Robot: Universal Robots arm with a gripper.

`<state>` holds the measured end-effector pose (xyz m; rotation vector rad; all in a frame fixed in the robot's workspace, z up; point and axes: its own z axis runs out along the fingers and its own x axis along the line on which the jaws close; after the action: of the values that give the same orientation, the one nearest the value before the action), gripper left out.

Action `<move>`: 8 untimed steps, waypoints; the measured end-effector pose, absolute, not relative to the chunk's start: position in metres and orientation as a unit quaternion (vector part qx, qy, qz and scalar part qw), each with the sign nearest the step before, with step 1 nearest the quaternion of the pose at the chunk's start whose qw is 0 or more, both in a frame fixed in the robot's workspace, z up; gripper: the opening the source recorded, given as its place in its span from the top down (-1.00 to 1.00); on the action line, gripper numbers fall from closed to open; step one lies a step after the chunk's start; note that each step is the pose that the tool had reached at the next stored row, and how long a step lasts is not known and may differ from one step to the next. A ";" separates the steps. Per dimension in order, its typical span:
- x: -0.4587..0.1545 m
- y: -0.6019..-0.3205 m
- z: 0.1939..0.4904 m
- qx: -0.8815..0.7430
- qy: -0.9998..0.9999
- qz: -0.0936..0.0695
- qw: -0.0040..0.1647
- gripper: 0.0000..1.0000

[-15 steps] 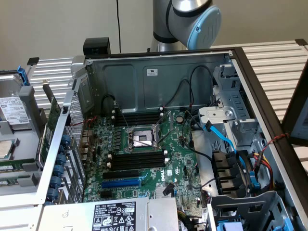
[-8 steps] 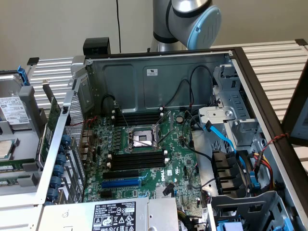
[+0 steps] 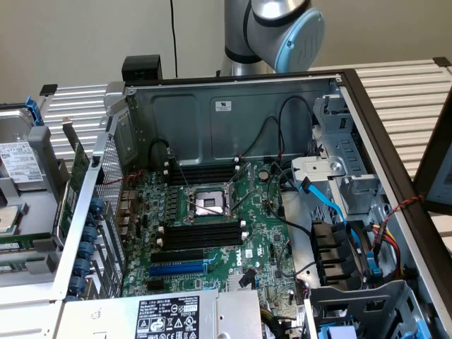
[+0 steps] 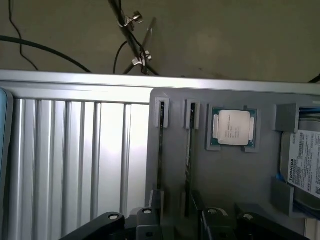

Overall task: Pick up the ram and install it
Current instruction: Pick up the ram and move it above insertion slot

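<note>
open computer case (image 3: 233,113) lying on its side at the middle of a slatted metal surface (image 3: 409,92), with the robot arm (image 3: 282,28) rising behind its far wall; inside, the green motherboard (image 3: 263,212) carries a processor socket (image 3: 208,205), two banks of black memory slots (image 3: 205,233) on either side of the socket, and a blue expansion slot (image 3: 176,268) nearer the front; a grey holder (image 4: 225,190) rests on the surface beside the case, toward the surface's edge at the exterior view's left; in the wrist view the holder shows two narrow parallel channels, each with a thin stick standing on edge and seen from above, then a processor chip (image 4: 232,127) seated in a square recess, then a hard drive (image 4: 305,165) with a white label; the ram (image 4: 189,160) is the stick in the channel next to the processor chip, upright in the holder and outside the case; the black fingers (image 4: 214,217) hang over the holder and stand a little apart, holding nothing, with the near end of the ram running in between them as the wrist view shows it; whether they touch the ram cannot be told
</note>
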<state>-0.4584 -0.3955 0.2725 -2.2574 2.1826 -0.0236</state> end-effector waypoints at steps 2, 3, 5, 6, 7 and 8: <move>-0.458 -0.396 0.269 -0.719 0.695 -0.007 0.000 0.27; -0.458 -0.396 0.267 -0.719 0.695 -0.007 0.000 0.27; -0.458 -0.396 0.264 -0.719 0.695 -0.005 -0.002 0.27; -0.458 -0.396 0.262 -0.719 0.695 -0.004 -0.003 0.27; -0.458 -0.396 0.260 -0.719 0.695 -0.004 -0.003 0.27; -0.458 -0.397 0.258 -0.719 0.695 -0.004 -0.003 0.27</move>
<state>-0.4584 -0.3967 0.2581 -2.2629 2.1877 -0.0117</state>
